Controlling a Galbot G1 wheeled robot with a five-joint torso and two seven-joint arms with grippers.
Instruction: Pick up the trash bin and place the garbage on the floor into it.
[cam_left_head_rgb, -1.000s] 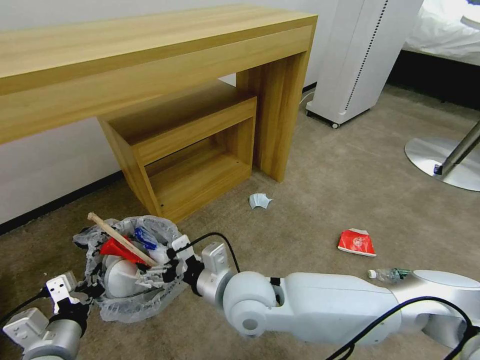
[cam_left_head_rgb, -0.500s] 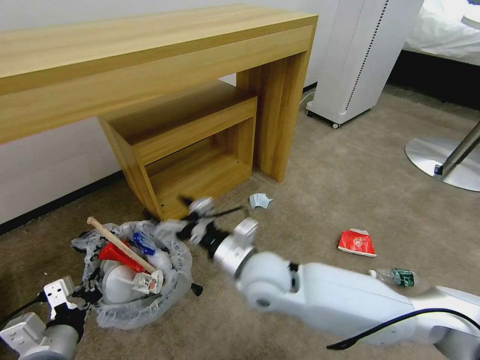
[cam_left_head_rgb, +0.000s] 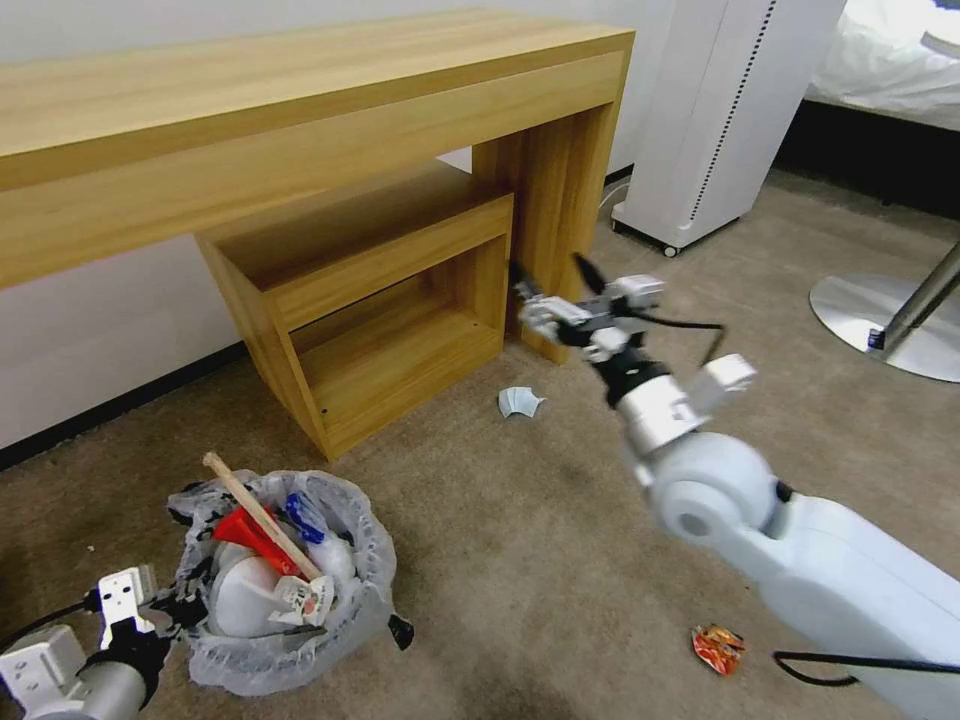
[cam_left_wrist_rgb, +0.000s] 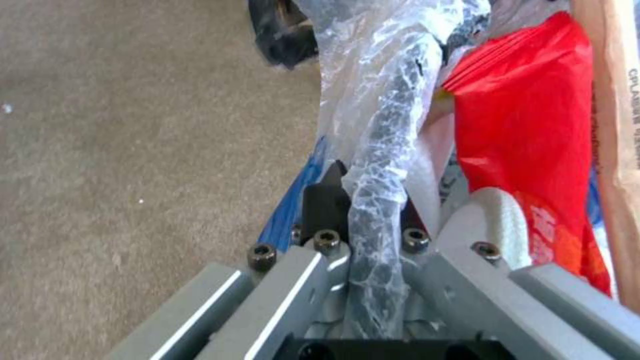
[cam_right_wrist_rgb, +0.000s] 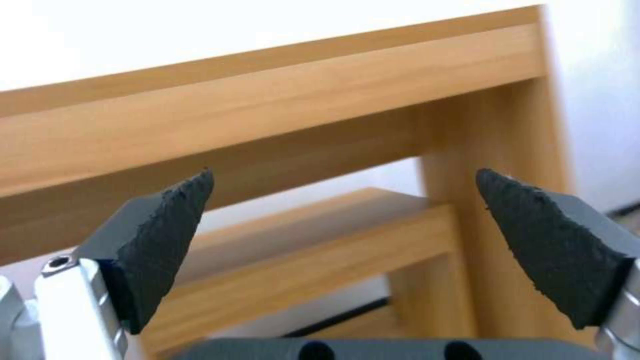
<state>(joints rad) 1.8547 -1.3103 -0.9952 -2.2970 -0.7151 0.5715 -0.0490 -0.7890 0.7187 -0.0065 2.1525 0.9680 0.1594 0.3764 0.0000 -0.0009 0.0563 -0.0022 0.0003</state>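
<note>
The trash bin (cam_left_head_rgb: 285, 640), lined with a crinkly bag, hangs low at my near left above the floor (cam_left_head_rgb: 520, 560). My left gripper (cam_left_head_rgb: 178, 608) is shut on its bagged rim (cam_left_wrist_rgb: 383, 150). Inside lie a white slipper (cam_left_head_rgb: 235, 600), a red wrapper (cam_left_head_rgb: 243, 528) (cam_left_wrist_rgb: 527, 115), a blue item (cam_left_head_rgb: 302, 516) and a wooden stick (cam_left_head_rgb: 258, 510). My right gripper (cam_left_head_rgb: 555, 285) (cam_right_wrist_rgb: 343, 180) is raised and open, holding nothing, in front of the desk leg (cam_left_head_rgb: 555, 230). A pale blue mask (cam_left_head_rgb: 520, 402) and an orange-red wrapper (cam_left_head_rgb: 718, 648) lie on the carpet.
A long wooden desk (cam_left_head_rgb: 300, 110) with a low shelf unit (cam_left_head_rgb: 380, 300) under it stands along the wall. A white appliance on wheels (cam_left_head_rgb: 720, 120) and a round metal chair base (cam_left_head_rgb: 880, 320) stand at the right. Open carpet lies between the bin and my right arm.
My right gripper left the bin, swung up and right toward the desk leg, and now stands open. The bin in my left gripper sank nearer to me. The arm now hides the red carton and bottle.
</note>
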